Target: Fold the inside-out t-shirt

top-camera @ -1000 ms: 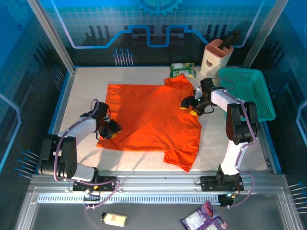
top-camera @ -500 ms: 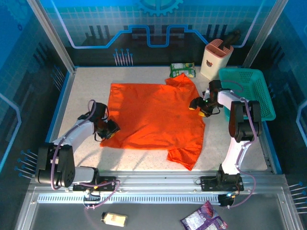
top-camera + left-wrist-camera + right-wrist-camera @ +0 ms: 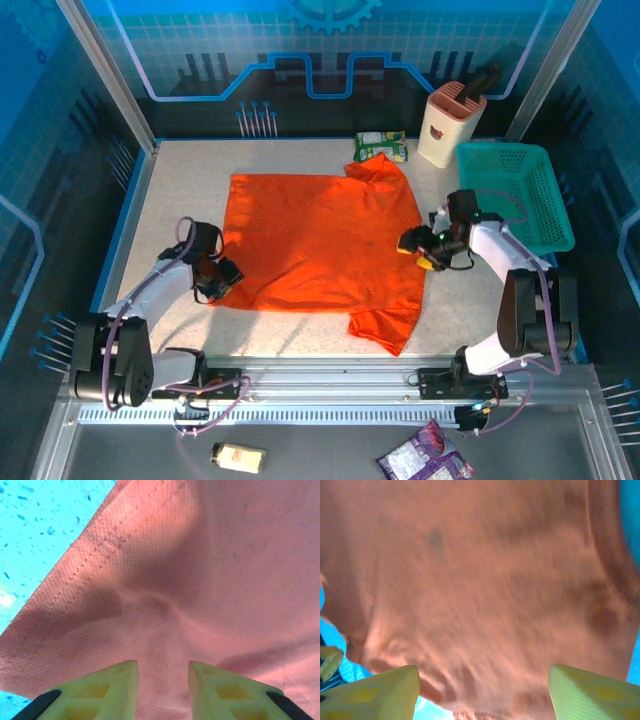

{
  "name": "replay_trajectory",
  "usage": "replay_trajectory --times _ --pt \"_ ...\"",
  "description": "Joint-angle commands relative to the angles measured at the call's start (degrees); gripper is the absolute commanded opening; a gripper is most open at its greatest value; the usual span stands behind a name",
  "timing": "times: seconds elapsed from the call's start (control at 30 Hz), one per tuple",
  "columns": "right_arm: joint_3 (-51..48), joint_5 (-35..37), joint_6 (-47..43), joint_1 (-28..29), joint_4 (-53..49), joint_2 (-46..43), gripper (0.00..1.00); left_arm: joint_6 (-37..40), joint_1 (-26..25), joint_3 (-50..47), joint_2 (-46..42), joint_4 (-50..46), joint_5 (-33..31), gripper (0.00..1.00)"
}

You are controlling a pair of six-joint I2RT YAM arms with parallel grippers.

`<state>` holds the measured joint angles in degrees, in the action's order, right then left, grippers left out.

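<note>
The orange inside-out t-shirt (image 3: 320, 240) lies spread flat on the table, one sleeve toward the back (image 3: 378, 170) and one toward the front (image 3: 385, 325). My left gripper (image 3: 224, 279) sits low on the shirt's front left corner. In the left wrist view its yellow fingers (image 3: 107, 690) stand a little apart, and the left gripper (image 3: 163, 666) has wrinkled cloth (image 3: 165, 580) lying across the gap. My right gripper (image 3: 413, 245) is at the shirt's right edge. In the right wrist view the right gripper (image 3: 483, 672) stands wide open over the blurred cloth (image 3: 480, 580).
A teal mesh basket (image 3: 520, 190) stands at the right, close behind my right arm. A beige knife block (image 3: 450, 125) and a green packet (image 3: 382, 146) sit at the back. Glass walls enclose the table. A small bottle and a packet lie below the front rail.
My right gripper has moved nearer and to the right along the shirt's edge. The left gripper slid slightly left and nearer. The shirt's left edge shifted a little right.
</note>
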<state>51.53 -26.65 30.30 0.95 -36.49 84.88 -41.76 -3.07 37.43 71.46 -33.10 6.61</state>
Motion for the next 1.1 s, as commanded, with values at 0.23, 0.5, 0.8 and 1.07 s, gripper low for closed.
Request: replay_trajectory --times 0.23,0.5,0.8,1.07 --pt "-11.76 -0.96 11.12 2.19 4.90 -0.06 0.72 -1.12 0.79 -1.57 -5.65 0.32 -1.20 0.37" --pt "-9.47 13.72 13.99 1.84 -2.78 -3.13 0.73 -3.03 0.79 -2.00 -8.14 -1.63 -2.05 0.40" --pt "-7.15 12.97 13.59 3.01 -8.33 -9.55 0.73 -7.06 0.79 -3.56 -6.97 -6.59 -3.33 0.39" --pt "-6.95 13.23 14.40 3.40 -10.00 -10.74 0.73 -15.53 -0.36 -4.97 -6.91 -15.25 -12.12 0.33"
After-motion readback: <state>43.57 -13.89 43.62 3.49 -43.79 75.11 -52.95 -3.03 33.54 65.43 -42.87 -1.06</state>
